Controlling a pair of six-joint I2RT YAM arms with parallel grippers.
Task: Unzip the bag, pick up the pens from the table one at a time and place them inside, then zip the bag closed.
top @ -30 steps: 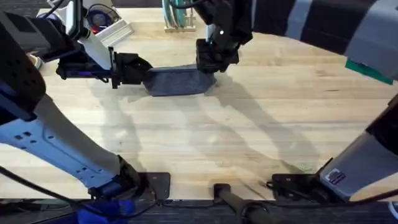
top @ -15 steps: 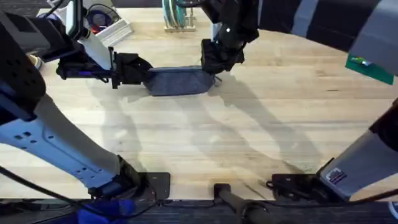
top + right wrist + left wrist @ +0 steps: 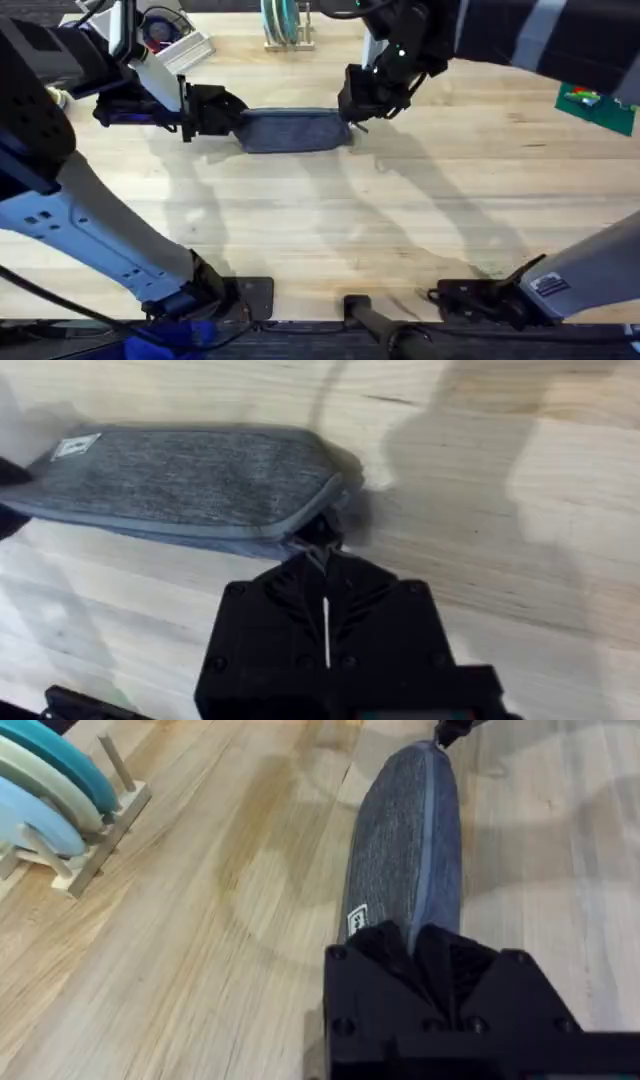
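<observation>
R fingers (image 3: 352, 112) pinching zip tab, moved right since earlier; L fingers (image 3: 232, 115) clamp bag (image 3: 293, 130) end.

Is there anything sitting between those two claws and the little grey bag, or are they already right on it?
Nothing visible stands between them. The left gripper is clamped on one end of the bag, and the right gripper is closed at the opposite end, where the zipper finishes. The table around the bag is bare wood.

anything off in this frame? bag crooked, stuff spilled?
Nothing stands out. The bag is up off the table, held at one end by the left gripper and at the zipper end by the right gripper. No spill or damage visible.
</observation>
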